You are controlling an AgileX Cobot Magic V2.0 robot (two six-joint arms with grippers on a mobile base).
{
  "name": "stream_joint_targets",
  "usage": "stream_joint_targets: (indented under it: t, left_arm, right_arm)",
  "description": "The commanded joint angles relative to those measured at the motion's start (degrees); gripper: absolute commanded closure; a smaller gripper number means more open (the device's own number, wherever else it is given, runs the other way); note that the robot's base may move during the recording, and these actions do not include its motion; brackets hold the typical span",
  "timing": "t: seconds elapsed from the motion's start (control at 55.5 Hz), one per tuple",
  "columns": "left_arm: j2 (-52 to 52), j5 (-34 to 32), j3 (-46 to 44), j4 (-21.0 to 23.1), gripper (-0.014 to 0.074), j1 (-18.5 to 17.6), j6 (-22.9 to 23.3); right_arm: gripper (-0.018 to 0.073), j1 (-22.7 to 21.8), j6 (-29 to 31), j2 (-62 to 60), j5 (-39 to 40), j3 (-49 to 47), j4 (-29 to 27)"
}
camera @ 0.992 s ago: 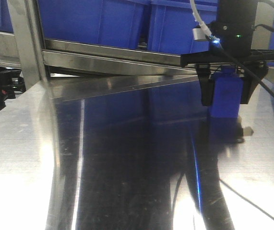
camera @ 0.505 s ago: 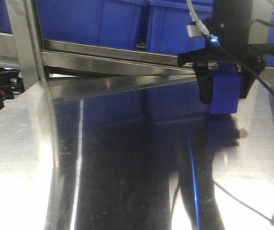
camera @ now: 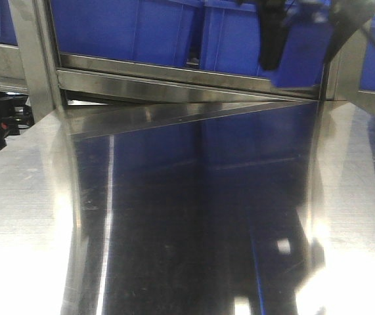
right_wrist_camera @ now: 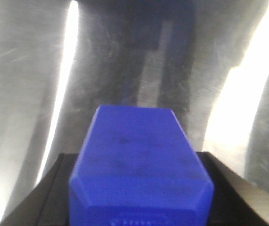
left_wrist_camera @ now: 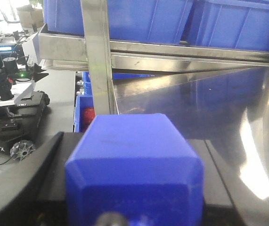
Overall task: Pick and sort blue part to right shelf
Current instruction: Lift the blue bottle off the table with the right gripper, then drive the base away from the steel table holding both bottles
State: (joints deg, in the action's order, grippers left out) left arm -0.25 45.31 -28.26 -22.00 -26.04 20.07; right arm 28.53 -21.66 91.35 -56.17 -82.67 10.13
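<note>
I had the right end effector [camera: 299, 59] at the top edge of the front view. Its black fingers [camera: 270, 39] were clamped on the blue bevelled plastic part [right_wrist_camera: 139, 160], which hung well above the polished steel bench [camera: 174, 223]. In that view the part sat level with the right shelf [camera: 36, 59], a stainless-steel rack. It overlapped the flat front rail [camera: 174, 82] and the deep blue plastic bins [camera: 128, 26] behind it, but I could not tell how close it was to them.

The left end effector [left_wrist_camera: 133, 155] was likewise closed, on a second blue block [left_wrist_camera: 134, 174] of the same shape. It faced the rack's steel upright post [left_wrist_camera: 96, 61].

The bench ran broad and mirror-bright from its near edge back to the rail, where its rear edge met the rack. Its left edge fell away beside the post. Beyond that edge lay grey floor and a black wheeled robot base [left_wrist_camera: 12, 122], well apart from both arms.
</note>
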Motion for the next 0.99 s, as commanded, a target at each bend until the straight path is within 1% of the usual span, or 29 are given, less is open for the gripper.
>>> stream_joint_targets:
  t: [0.0, 0.108, 0.198, 0.361, 0.469, 0.595, 0.739, 0.793, 0.902, 0.974]
  left_arm:
    - [-1.48, -5.28, -1.48, -1.18, 0.0291, -0.42, 0.61]
    - [-1.48, -5.28, -1.48, -1.18, 0.0291, -0.42, 0.61]
    - [-1.48, -5.28, -1.48, -1.18, 0.0292, -0.42, 0.61]
    - [-1.48, -5.28, -1.48, -1.18, 0.0293, -0.42, 0.61]
    - [-1.48, -5.35, -1.48, -1.18, 0.0293, -0.42, 0.61]
    - [-1.48, -5.35, -1.48, -1.18, 0.0293, -0.42, 0.61]
    - [-1.48, -5.35, -1.48, -1.18, 0.0293, -0.42, 0.61]
    - [-1.48, -5.35, -1.48, -1.18, 0.0293, -0.42, 0.61]
    - [-1.48, -5.35, -1.48, -1.18, 0.0293, -0.42, 0.61]
    - [-1.48, -5.35, -1.48, -1.18, 0.0293, -0.42, 0.61]
  right_arm:
    - [0.0301, 0.15, 0.48, -9.99, 5.99, 5.8, 2.19]
    - [0.0301, 0.15, 0.48, -18.46, 9.69, 14.19, 2.59]
    - [0.0301, 0.15, 0.48, -27.64, 13.03, 24.05, 3.3]
    - [0.0301, 0.15, 0.48, -40.72, 15.78, 36.84, 5.31]
    - [0.0301, 0.15, 0.48, -48.45, 16.02, 43.02, 6.16]
    - [0.0301, 0.15, 0.48, -57.49, 16.57, 47.25, 9.11]
    - [0.0302, 0.15, 0.55, -68.17, 16.92, 49.67, 12.24]
    - [0.0302, 0.15, 1.29, -71.85, 16.87, 50.03, 12.55]
    - [0.0302, 0.15, 5.08, -80.01, 16.95, 50.22, 12.49]
    - [0.0302, 0.15, 6.18, -83.74, 16.89, 50.22, 12.49]
